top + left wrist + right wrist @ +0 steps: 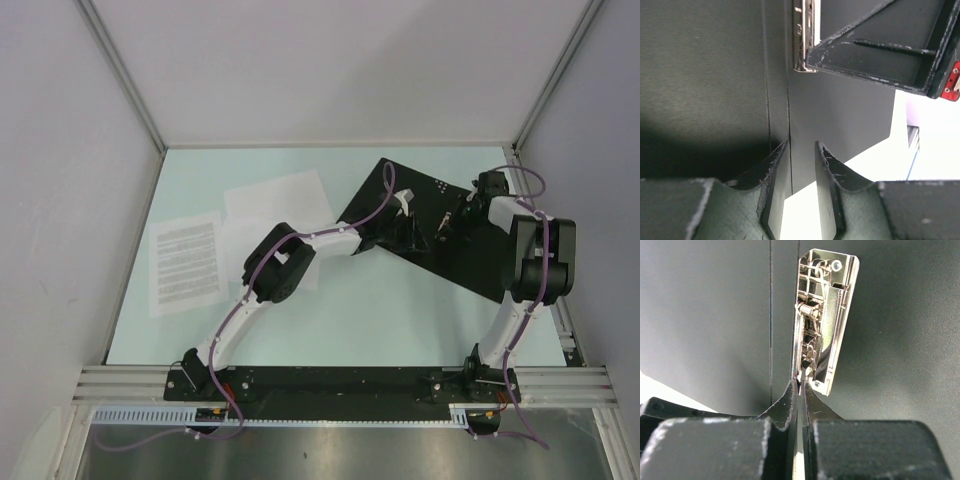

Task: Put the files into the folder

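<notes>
The flat rectangular folder lies open on the right half of the pale green table. Its black inside faces up and a small cluster of white dots sits near its far edge. It is turned at an angle: one corner points toward the back wall and its right side runs close to the table's right edge, beside the right arm.

The left gripper and the right gripper hang near each other over the folder's middle. In the left wrist view the left gripper has its fingers a little spread over the spine crease, with nothing between them. Just past the tips the black sheet ends at a straight edge with bright surface beyond it.

In the right wrist view the right gripper has its fingers pressed almost together, pinching the thin lower end of a shiny metal spring clip. The clip stands along the crease.

A white paper sheet with dense black text lies flat near the table's left edge, well apart from the folder. A nearly blank white sheet lies farther back, and its right corner comes near the folder's left edge. A second blank sheet lies partly under the left arm's elbow.

The table shows bare between the two arm bases, in front of the folder's near edge. Along the back wall there is only a narrow bare strip.
</notes>
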Available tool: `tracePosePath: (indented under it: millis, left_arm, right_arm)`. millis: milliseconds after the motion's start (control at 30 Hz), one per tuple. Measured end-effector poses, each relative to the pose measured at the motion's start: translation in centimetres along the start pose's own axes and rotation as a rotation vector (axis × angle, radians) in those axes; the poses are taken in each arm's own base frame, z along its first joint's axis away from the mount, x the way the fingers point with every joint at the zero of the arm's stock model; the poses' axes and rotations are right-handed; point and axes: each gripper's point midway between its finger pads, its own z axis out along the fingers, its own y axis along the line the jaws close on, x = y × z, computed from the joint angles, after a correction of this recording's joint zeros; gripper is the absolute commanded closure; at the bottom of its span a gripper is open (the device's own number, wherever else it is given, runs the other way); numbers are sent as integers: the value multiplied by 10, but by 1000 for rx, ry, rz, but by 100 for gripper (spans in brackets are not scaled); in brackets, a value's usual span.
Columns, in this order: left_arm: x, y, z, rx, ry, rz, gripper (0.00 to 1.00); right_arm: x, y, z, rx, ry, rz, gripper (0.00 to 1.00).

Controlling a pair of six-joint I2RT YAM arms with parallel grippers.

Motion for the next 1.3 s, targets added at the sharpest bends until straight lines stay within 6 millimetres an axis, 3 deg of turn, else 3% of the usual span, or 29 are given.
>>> tracePosePath:
  millis: [400,500,600,700,833,1067,1300]
  left_arm:
    - [-6,-1,-1,21,-11,16,62]
    - [-5,-9,1,58,-14,5,67]
    - [-5,-11,6,76,-31,-46,81]
    - [0,4,7,52,-49,-141,83]
    - [-1,7,5,47,-83,-223,85]
    - [-9,14,2,-1,-146,-273,85]
    - [-12,17,1,-25,-176,-283,85]
  right_arm:
    - [2,-10,1,104,-3,-58,100]
    - [2,-8,2,107,-7,-73,100]
    - [2,-8,2,127,-16,-91,100]
    - [1,-9,1,148,-26,-102,100]
    - [1,-11,-2,189,-42,-114,100]
    - [0,-29,-14,274,-79,-112,100]
    - [2,-68,-30,429,-84,-116,100]
